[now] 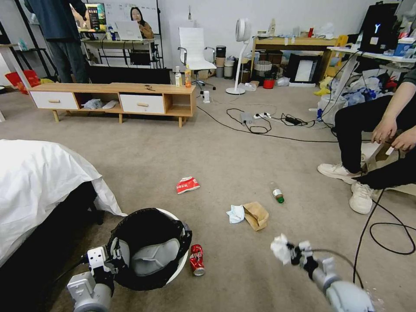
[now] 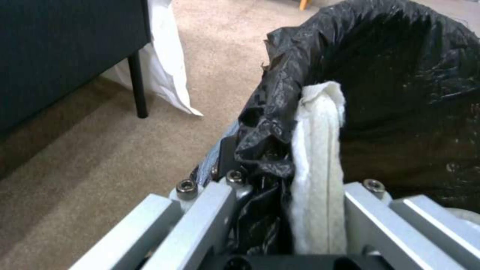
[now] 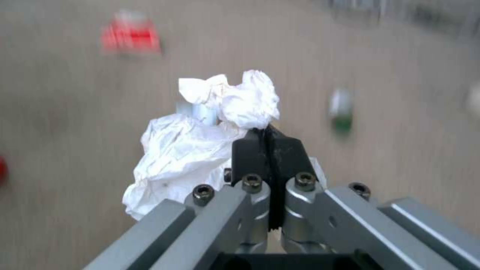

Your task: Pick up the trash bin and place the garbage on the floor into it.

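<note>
- Right now the right hand (image 1: 291, 253) is pinched tight on a crumpled white tissue (image 3: 210, 142), its dark fingertips (image 3: 270, 150) pressed together with the paper bulging out to one side; it hangs above the floor (image 1: 242, 147), well apart from the bin, so the wad reads as lifted and on its way over.
- Over on the other side, the left hand (image 2: 280, 210) is clamped on the rim of the trash bin (image 1: 149, 247), one finger outside the wall and one inside, with the black bag (image 2: 380, 75) and a white pad caught between them. Gripping the rim that way seems meant to keep the mouth open and tipped toward the litter.
- Just beside the bin lies the red soda can (image 1: 197, 259).
- Further out on the carpet sit a pale tissue (image 1: 236, 213) touching the brown paper bag (image 1: 256, 215), the green-capped bottle (image 1: 277, 193) and the red-and-white wrapper (image 1: 187, 184), all yet to be collected.
- At the left, the white-sheeted bed (image 1: 39, 182) stands near the bin.
</note>
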`<state>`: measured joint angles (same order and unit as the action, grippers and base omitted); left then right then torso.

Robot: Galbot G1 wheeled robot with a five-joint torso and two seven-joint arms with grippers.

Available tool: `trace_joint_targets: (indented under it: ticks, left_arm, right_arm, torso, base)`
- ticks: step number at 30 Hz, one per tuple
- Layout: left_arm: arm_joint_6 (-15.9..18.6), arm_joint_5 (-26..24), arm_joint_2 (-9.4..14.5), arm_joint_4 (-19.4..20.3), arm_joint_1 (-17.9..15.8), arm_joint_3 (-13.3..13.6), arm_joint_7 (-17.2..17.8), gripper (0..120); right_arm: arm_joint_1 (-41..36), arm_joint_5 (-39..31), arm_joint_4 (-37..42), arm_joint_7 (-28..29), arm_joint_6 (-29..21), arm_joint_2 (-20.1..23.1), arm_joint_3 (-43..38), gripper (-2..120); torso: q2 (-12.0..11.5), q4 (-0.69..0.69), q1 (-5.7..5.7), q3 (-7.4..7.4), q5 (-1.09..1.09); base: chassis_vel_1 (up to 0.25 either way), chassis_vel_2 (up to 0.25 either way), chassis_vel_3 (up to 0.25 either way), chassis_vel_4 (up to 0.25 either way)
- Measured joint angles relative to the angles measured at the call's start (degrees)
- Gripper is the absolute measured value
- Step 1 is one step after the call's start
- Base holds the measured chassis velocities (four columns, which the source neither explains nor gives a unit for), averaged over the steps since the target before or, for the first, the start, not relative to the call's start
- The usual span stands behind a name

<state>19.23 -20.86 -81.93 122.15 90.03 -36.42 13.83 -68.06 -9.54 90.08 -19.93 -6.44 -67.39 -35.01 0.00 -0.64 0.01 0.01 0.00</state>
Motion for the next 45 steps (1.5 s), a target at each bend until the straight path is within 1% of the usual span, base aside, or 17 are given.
trace_joint_targets:
  ticks: [3,5,6,7,9,12,13,14,18,20,22,23,26,28,31,38,45]
  left_arm:
    - [0.04,0.0,0.0,0.0,0.0,0.02,0.02,6]
    - [0.07,0.0,0.02,0.01,0.03,-0.01,0.03,6]
    - [0.07,0.0,0.02,0.01,0.03,-0.01,0.03,6]
    - [0.09,0.0,0.03,0.1,0.1,-0.14,0.04,6]
    - [0.09,0.0,0.1,0.18,0.15,-0.33,0.04,6]
    - [0.12,0.0,0.12,0.19,0.13,-0.41,0.05,6]
    - [0.23,0.0,0.14,0.22,-0.05,-0.47,0.08,6]
    - [0.32,0.0,0.12,0.27,-0.2,-0.5,0.09,6]
    - [0.44,0.02,0.07,0.34,-0.3,-0.44,0.18,6]
    - [0.52,0.18,-0.02,0.35,-0.3,-0.02,0.21,6]
    - [0.51,0.46,-0.17,0.3,-0.3,0.18,0.22,6]
    - [0.49,0.68,-0.51,0.18,-0.24,0.44,0.24,6]
    - [0.49,0.83,-0.79,0.14,-0.23,0.61,0.23,6]
    - [0.49,1.04,-1.08,0.09,-0.43,0.73,0.27,6]
    - [0.55,1.08,-1.12,0.09,-0.61,0.69,0.38,6]
    - [0.69,1.1,-1.1,-0.09,-0.78,0.79,0.48,6]
    - [0.71,1.08,-1.15,-0.22,-0.91,0.78,0.48,6]
  right_arm:
    - [0.65,-0.65,2.32,-0.21,1.75,0.49,0.23,0]
    - [2.3,-2.59,6.09,-1.26,5.99,1.32,1.46,0]
    - [2.3,-2.59,6.09,-1.26,5.99,1.32,1.46,0]
    - [3.81,-4.73,8.48,-2.4,9.08,1.9,2.64,0]
    - [6.01,-8.89,11.83,-4.2,10.77,3.42,5.05,0]
    - [7.78,-12.09,13.87,-4.72,11.16,4.83,7.13,0]
    - [10.65,-16.35,16.44,-5.21,10.69,6.72,10.56,0]
    - [12.55,-18.32,17.41,-5.51,10.18,7.79,12.92,0]
    - [16.96,-22.01,18.69,-5.56,9.2,9.89,17.88,0]
    - [22.01,-25.34,19.07,-5.57,8.54,11.3,23.72,0]
    - [24.47,-26.51,19.11,-5.57,8.51,11.41,26.26,0]
    - [26.85,-27.9,19.1,-5.54,8.41,11.2,29.35,0]
    - [28.84,-29.35,18.98,-5.34,7.96,10.57,32.28,0]
    - [31.76,-31.44,18.39,-4.51,7.06,8.64,38.27,0]
    - [33.0,-31.48,17.52,-4.32,6.9,7.3,42.02,0]
    - [33.08,-30.53,15.89,-2.86,5.12,4.7,50.01,0]
    - [31.42,-29.26,14.32,-1.95,3.13,4.43,52.46,0]
  torso:
    - [0.0,0.01,0.0,0.0,-0.02]
    - [0.0,0.01,0.0,0.0,0.0]
    - [0.0,0.01,0.0,0.0,0.0]
    - [0.0,0.01,0.0,0.0,0.01]
    - [0.0,0.01,0.0,0.0,0.0]
    - [0.0,0.02,0.0,0.0,0.0]
    - [0.0,0.02,0.0,0.0,-0.03]
    - [0.0,0.01,0.0,0.0,0.01]
    - [0.0,0.03,0.0,0.0,-0.02]
    - [0.0,0.01,0.0,0.0,0.03]
    - [0.0,0.0,0.0,0.0,-0.03]
    - [0.0,0.02,0.0,0.0,-0.01]
    - [0.0,0.01,0.0,0.0,0.0]
    - [0.0,0.02,0.0,0.0,0.0]
    - [0.0,0.02,0.0,0.0,-0.02]
    - [0.0,0.01,0.0,0.0,-0.01]
    - [0.0,0.01,0.0,0.0,0.0]
  base:
    - [0.0,0.0,0.0,0.0]
    - [0.0,0.0,0.0,0.0]
    - [0.0,0.0,0.0,0.0]
    - [0.0,0.0,0.0,0.0]
    - [0.0,0.0,0.0,0.0]
    - [0.0,0.0,0.0,0.0]
    - [0.0,0.0,0.0,0.0]
    - [0.0,0.0,0.0,0.0]
    - [0.0,0.0,0.0,0.0]
    - [0.0,0.0,0.0,0.0]
    - [0.0,0.0,0.0,0.0]
    - [0.0,0.0,0.0,0.0]
    - [0.0,0.0,0.0,0.0]
    - [0.0,0.0,0.0,0.0]
    - [0.0,0.0,0.0,0.0]
    - [0.0,0.0,0.0,0.0]
    - [0.0,0.0,0.0,0.0]
